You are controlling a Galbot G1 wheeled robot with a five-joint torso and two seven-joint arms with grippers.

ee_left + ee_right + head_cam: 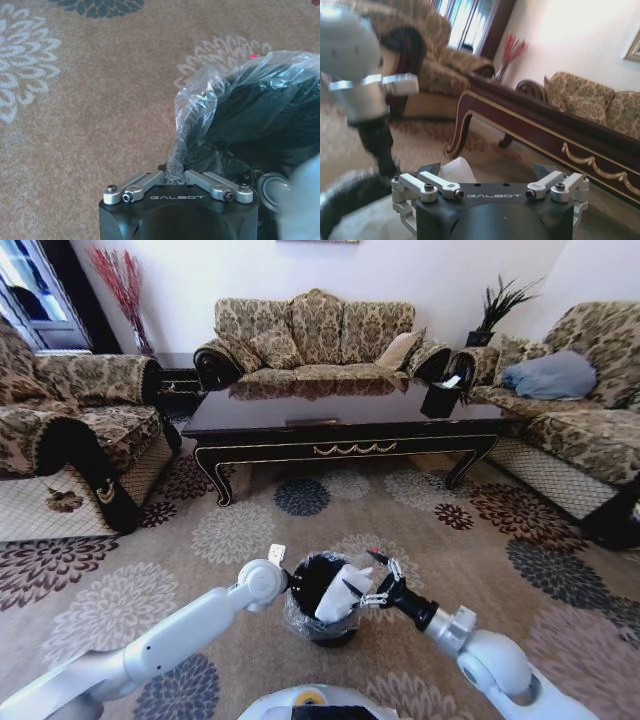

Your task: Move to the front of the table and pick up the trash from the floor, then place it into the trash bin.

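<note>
Bright daylight, glossy glare, edge distortion

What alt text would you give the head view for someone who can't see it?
Both grippers meet over the trash bin on the floor: the left gripper pinches its clear liner at the rim, while the open right gripper sits beside the crumpled white trash lying in the bin. Beyond stands the table, ringed by patterned sofas.

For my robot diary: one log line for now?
left pincer: shut on bag | right pincer: open by paper | bin: on carpet
</note>
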